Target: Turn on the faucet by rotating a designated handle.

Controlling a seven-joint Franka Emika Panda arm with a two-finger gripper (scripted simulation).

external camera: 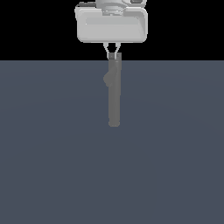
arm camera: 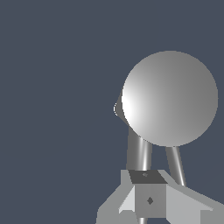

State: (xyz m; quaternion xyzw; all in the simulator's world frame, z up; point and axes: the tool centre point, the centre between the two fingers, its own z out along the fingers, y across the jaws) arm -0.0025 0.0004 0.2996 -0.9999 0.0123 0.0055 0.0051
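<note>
Slate-blue floor (external camera: 52,166) fills the lower part of the room, flat and plain, with blackness behind it. Up at the far edge hangs the robot's wide light-grey hand, and under it the pincer (external camera: 113,51) points down with its two thin fingers (external camera: 107,49) drawn in close, their tips at the top end of the faucet (external camera: 113,94). Whether they actually nip anything I cannot tell from here; the gap between them looks small. The faucet is a slim matte grey column running straight down from the fingertips, ending in a rounded tip, with a small bump (external camera: 106,79) on the side toward the exterior view's left, a little past the pincer. From the wrist camera a big round grey end (arm camera: 169,98) sits right ahead of the fingers, and two thin shafts reach back from beneath it; these are the pincer's two fingers, coming from the finger block (arm camera: 148,194).
</note>
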